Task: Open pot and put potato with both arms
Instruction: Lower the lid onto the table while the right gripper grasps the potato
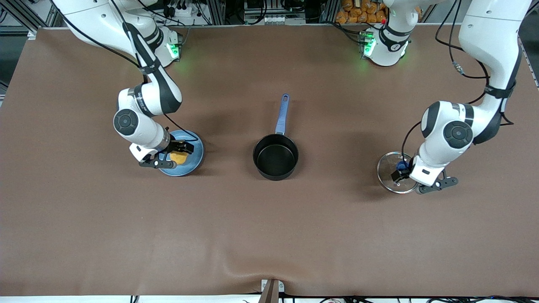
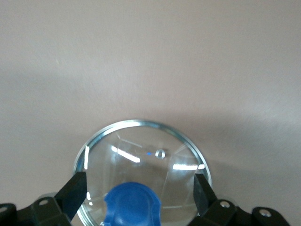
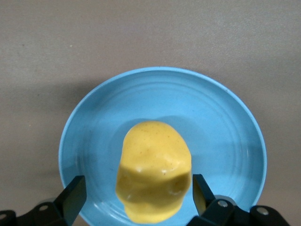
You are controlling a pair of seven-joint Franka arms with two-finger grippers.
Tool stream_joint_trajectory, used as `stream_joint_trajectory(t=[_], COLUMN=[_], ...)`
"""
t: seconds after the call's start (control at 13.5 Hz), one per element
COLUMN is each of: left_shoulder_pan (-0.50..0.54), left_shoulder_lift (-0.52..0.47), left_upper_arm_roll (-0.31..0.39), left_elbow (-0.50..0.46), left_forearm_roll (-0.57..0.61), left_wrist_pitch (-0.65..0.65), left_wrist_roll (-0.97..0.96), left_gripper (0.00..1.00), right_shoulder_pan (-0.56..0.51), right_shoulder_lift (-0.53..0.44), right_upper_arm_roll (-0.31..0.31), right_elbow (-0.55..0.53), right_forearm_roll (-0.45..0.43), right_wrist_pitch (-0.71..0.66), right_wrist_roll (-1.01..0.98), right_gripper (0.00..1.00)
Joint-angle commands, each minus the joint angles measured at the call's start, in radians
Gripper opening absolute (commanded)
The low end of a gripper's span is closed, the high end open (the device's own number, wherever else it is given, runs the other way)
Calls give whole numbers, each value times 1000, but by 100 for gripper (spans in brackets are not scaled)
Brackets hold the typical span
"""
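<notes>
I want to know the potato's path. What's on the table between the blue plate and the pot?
Nothing. The front view shows only bare brown table between the blue plate, where the potato sits, and the open pot.

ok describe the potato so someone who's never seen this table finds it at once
Start at the black pot mid-table, then look toward the right arm's end to the light-blue plate. The potato lies on it, between the right claw's open fingers: the only lumpy yellow thing on the table.
</notes>
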Motion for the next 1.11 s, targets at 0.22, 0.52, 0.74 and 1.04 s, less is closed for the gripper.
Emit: stream_joint_trajectory(t=[0.22,0.52,0.74,1.04], left_shoulder_pan=[-5,6,-2,9], left_shoulder_lift=[-46,-83,-95,-190], left_upper_arm_roll=[-90,-128,-140,-157], left_elbow=[291,420,528,537], left_forearm_roll=[3,-74,-108,-154], left_wrist_pitch=[-411,-608,-740,-803], left_wrist_roll=[3,3,5,92], left_gripper=[100,100,100,100], right_shoulder_pan=[-1,4,57,151], right_shoulder_lift=[39,5,2,35], right_upper_arm_roll=[-4,1,2,2], right_elbow=[-2,56,356,633], right_forearm_roll=[-44,-57,-43,116], right_wrist_pitch=[39,-66,-461,-569], right_wrist_roll=[-5,-33,7,69], right_gripper=[72,0,0,0])
